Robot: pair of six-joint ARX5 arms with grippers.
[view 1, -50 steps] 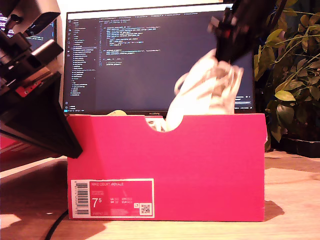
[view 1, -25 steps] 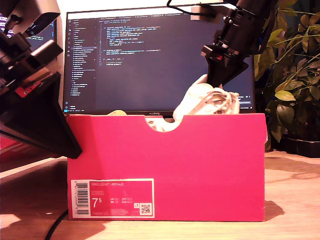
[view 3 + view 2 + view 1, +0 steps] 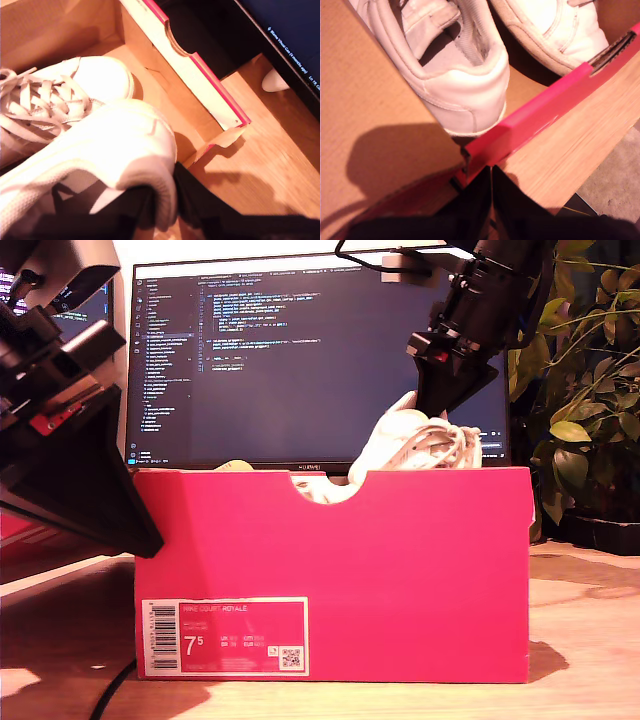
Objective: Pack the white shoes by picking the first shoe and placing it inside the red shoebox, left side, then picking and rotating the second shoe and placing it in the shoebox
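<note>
My second gripper (image 3: 165, 200) comes down from the exterior view's upper right, angled steeply toward the far right part of the red shoebox (image 3: 400, 570). Its dark fingers (image 3: 195, 200) are clamped on the heel collar of the second white shoe (image 3: 110, 150), one finger inside the shoe and one outside. In the exterior view that shoe (image 3: 420, 440) sticks up above the box's top edge on the right, tilted, laces showing.

My first gripper (image 3: 491, 195) sits at the exterior view's left, low beside the box's left wall; its two fingers are pressed together with only a thin slit between them and nothing gripped, hovering just over a corner of the box rim (image 3: 530, 125).

Inside the box, the first white shoe (image 3: 75, 85) lies flat on the brown cardboard floor, with the held shoe over and beside it. From the first wrist view both shoes are in the box, though I can't quite tell whether the held one touches the floor.

Behind the box, a monitor (image 3: 300, 350) shows code; a plant (image 3: 585, 390) stands at the exterior view's right.
</note>
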